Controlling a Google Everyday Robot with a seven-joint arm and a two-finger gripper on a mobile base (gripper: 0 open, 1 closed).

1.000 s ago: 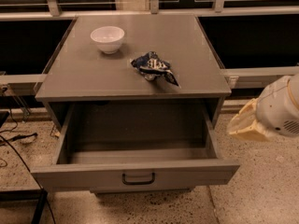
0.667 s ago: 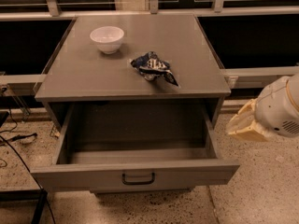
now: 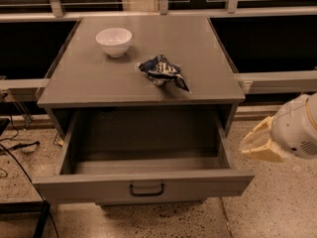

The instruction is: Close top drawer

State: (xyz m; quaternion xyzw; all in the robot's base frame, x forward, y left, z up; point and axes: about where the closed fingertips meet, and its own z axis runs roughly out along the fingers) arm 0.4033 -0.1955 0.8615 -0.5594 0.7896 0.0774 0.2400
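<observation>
The top drawer [image 3: 74,187] of the grey cabinet stands pulled far out toward me. Its flat front panel carries a small black loop handle [image 3: 146,189] at centre. Its deep grey interior [image 3: 143,143] shows nothing inside. My gripper [image 3: 259,144] is at the right edge of the view, just beyond the drawer's right front corner and apart from it, higher than the drawer's side wall. It holds nothing that I can see. The white arm housing [image 3: 297,128] sits behind it.
A white bowl [image 3: 114,41] and a crumpled blue snack bag [image 3: 162,71] lie on the cabinet top [image 3: 208,73]. Cables [image 3: 17,148] trail on the speckled floor at left. A dark bar [image 3: 42,217] stands at bottom left. A rail and dark windows run behind.
</observation>
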